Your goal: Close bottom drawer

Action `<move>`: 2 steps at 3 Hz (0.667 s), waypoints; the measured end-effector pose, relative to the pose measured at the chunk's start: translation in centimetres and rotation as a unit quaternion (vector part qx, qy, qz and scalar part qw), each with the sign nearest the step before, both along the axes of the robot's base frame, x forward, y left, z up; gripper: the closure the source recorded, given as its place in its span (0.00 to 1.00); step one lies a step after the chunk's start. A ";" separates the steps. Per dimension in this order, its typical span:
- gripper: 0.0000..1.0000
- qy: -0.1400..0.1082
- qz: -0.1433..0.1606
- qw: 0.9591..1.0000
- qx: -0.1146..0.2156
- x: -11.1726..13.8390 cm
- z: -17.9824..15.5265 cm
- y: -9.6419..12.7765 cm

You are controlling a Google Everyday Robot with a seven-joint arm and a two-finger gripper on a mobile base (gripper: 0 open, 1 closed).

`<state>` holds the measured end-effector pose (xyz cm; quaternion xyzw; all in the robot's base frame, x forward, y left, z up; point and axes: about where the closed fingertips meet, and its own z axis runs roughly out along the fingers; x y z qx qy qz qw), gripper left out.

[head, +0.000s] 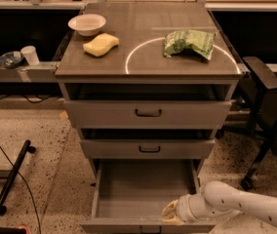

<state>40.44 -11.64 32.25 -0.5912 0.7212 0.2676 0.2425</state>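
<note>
Bottom drawer [143,191]: out wide, toward 6 o'clock.
Jaws: 5 o'clock, at its front edge; open or closed, cannot tell.
Why: probably set there to push it toward 12.

I see my arm [241,206] as a smooth white rounded tube with a ringed wrist; its cream gripper [170,212] sits bottom centre-right.
</note>
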 end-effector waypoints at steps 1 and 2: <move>0.95 -0.002 0.037 0.999 -0.002 -1.4 -2.3 0.5; 1.00 0.010 0.075 0.997 -0.014 -2.7 -4.5 0.8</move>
